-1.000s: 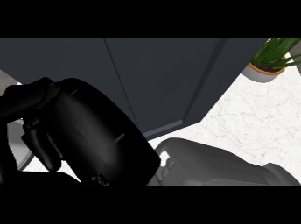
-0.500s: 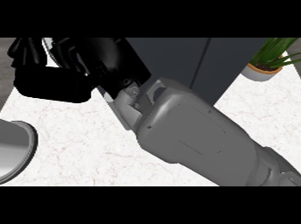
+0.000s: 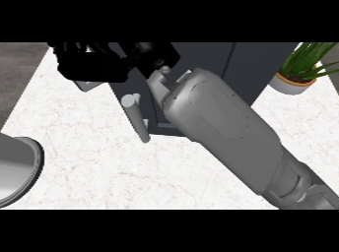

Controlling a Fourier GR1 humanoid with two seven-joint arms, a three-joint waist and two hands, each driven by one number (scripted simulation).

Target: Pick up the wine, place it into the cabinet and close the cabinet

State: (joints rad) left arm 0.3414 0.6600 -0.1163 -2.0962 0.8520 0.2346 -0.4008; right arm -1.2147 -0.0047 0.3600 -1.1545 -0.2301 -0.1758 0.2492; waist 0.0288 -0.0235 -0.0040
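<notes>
My right hand [image 3: 92, 64] is at the top left, against the left side of the dark grey cabinet [image 3: 209, 64]. Its grey forearm [image 3: 230, 133] runs up from the lower right and covers much of the cabinet's front. A grey bar handle [image 3: 137, 118] on the cabinet door [image 3: 152, 106] shows just left of the forearm, and the door looks slightly ajar. The picture's upper edge cuts off the top of the hand. No wine bottle shows in the head view. My left hand is out of view.
A potted green plant [image 3: 303, 69] stands right of the cabinet. A round metal pan [image 3: 12, 172] with a dark handle sits at the lower left edge. The white marble counter [image 3: 92, 162] lies in front of the cabinet.
The right hand, very near the camera a second ago, has moved out to the cabinet's left side. Since half a second ago it has shifted slightly right, and the door handle now shows.
</notes>
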